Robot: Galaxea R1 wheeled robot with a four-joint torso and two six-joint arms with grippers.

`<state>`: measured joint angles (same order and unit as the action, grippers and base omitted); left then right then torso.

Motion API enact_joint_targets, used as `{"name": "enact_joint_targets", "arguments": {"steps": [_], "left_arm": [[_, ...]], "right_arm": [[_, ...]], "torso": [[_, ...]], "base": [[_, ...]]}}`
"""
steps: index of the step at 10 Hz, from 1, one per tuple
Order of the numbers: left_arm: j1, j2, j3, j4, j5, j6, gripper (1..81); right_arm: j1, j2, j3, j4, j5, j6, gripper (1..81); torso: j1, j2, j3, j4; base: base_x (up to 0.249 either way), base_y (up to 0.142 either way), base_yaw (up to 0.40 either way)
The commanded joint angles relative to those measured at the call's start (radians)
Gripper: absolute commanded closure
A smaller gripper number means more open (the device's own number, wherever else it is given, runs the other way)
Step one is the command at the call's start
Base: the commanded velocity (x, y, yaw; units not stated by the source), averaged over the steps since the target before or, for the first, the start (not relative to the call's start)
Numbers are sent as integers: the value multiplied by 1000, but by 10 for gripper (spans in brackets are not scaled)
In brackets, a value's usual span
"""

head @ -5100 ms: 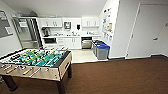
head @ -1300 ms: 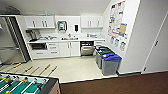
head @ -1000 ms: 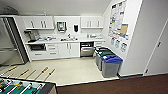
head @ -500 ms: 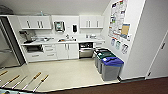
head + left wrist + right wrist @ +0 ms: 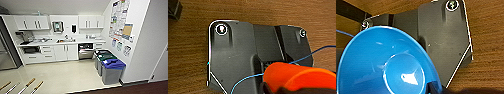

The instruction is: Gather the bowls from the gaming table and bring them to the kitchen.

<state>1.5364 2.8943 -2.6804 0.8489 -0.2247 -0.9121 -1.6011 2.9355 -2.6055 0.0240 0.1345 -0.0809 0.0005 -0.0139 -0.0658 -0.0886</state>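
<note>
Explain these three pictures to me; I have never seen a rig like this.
They come from one wheeled, two-armed robot. The head camera, mounted high, looks into a white kitchen: white handled cabinets, a steel sink set in the white countertop, and lidded waste bins, one with a blue lid. The other two cameras sit on the wrists. The left wrist view shows a round orange bowl at that arm's dark plate, over brown wood-look floor. The right wrist view shows a glossy blue bowl. The fingers are hard to make out, so I cannot confirm the grip.

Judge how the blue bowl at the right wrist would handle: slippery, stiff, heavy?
The blue bowl looks glossy, with bright glints, so it is probably slippery. Its thin, smooth, even wall suggests stiff, light plastic. The flat round base should let it sit without rolling.
</note>
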Motion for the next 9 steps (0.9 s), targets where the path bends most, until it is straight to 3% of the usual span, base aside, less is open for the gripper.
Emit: {"name": "enact_joint_targets", "arguments": {"steps": [1, 9], "left_arm": [[-35, -13, -4, -4, 31, 5, 811], [-35, -10, -4, -4, 31, 4, 811]], "right_arm": [[32, 1, 9, -10, -53, -3, 811], [40, 4, 1, -10, -56, -4, 811]], "torso": [[0, 0, 0, 0], [0, 0, 0, 0]], "base": [[229, 0, 0], [229, 0, 0]]}}
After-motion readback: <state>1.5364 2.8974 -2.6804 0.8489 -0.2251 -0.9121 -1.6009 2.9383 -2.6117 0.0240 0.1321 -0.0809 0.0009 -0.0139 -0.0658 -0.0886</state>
